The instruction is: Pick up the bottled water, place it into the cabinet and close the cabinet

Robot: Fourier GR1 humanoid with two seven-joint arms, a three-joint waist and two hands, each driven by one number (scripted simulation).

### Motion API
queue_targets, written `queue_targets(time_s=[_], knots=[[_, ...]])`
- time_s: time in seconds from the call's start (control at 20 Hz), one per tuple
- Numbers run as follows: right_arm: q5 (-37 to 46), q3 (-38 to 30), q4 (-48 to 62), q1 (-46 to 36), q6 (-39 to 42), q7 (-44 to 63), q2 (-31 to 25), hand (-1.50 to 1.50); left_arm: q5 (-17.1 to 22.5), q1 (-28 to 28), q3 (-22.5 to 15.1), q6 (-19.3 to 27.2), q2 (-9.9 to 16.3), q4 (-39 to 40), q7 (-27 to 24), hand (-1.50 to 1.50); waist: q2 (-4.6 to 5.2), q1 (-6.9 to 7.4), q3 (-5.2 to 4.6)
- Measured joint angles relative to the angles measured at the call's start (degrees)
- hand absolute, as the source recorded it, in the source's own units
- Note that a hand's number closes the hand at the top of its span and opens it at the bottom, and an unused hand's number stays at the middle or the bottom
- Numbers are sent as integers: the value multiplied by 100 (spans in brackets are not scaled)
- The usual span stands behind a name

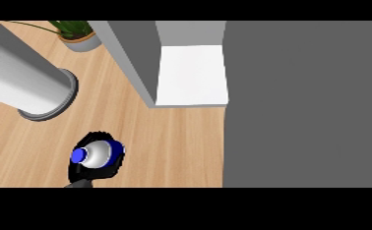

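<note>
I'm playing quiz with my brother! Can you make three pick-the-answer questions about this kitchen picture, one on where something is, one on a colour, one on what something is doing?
1. Where is the potted plant?
A. top left of the counter
B. inside the cabinet
C. in the hand

2. What colour is the cap on the bottled water?
A. red
B. blue
C. yellow

3. What is the left hand doing?
A. resting flat
B. pushing the door
C. curled round the bottle

Answers: 1 A, the plant stands at the far left corner of the wooden counter. 2 B, the round cap shows blue. 3 C, black fingers wrap the bottle; the cabinet stands open, its white shelf bare.
</note>
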Motion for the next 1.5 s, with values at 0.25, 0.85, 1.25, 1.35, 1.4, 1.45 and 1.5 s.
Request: queue_targets(time_s=[0.25, 0.85, 1.25, 1.35, 1.4, 1.45, 1.5], knots=[[4, 99, -22, 12, -20, 72, 18, -150, 325, -207, -506, 48, -245, -52, 104, 150, 9, -5, -48], [-1, 150, 28, -212, -78, 236, 94, -150, 2084, -606, -2637, 1338, -516, -1505, 1319, 150, 3, 21, -101], [-53, -30, 21, -319, -71, 294, 90, -150, 2339, -1109, -3970, 3280, -530, -2643, 2089, 150, 22, -23, -105], [-63, -43, 14, -179, -10, 187, 90, -150, 2383, -1370, -4092, 3616, -530, -2683, 2302, 150, 24, -50, -106], [-66, -65, 18, -190, -1, 176, 93, -150, 2424, -1503, -4160, 3782, -531, -2692, 2389, 150, 27, -53, -106], [-75, -104, 13, -183, 8, 171, 83, -150, 2459, -1713, -4201, 3947, -530, -2620, 2475, 150, 34, -71, -107], [-78, -133, 20, -236, -7, 205, 89, -150, 2465, -1860, -4281, 4116, -531, -2571, 2550, 150, 38, -70, -107]])
